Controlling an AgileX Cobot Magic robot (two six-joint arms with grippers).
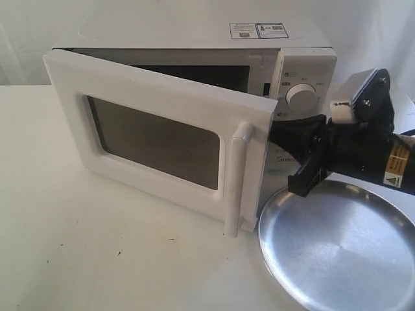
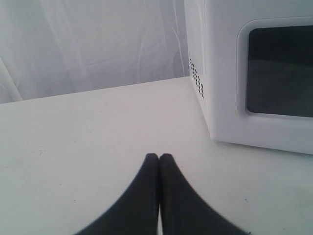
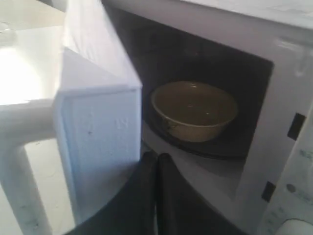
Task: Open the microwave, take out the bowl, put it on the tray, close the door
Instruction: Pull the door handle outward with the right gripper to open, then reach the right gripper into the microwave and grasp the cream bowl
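Note:
The white microwave (image 1: 194,32) stands at the back with its door (image 1: 155,139) swung partway open; the bar handle (image 1: 237,178) is on the door's free edge. In the right wrist view the cream bowl (image 3: 194,110) sits on the dark turntable inside the cavity, beyond the door's edge (image 3: 100,142). My right gripper (image 3: 157,156) is shut and empty, its tips in the gap between door edge and cavity; in the exterior view the right gripper (image 1: 275,137) reaches behind the handle. The silver tray (image 1: 337,240) lies at the front right. My left gripper (image 2: 159,156) is shut and empty over the table, near the microwave's side (image 2: 198,78).
The microwave's control panel with a round knob (image 1: 300,97) is just above my right arm (image 1: 363,152). That arm hangs over the tray's far rim. A white cloth backdrop (image 2: 88,44) closes off the back. White tabletop (image 1: 97,246) stretches in front of the door.

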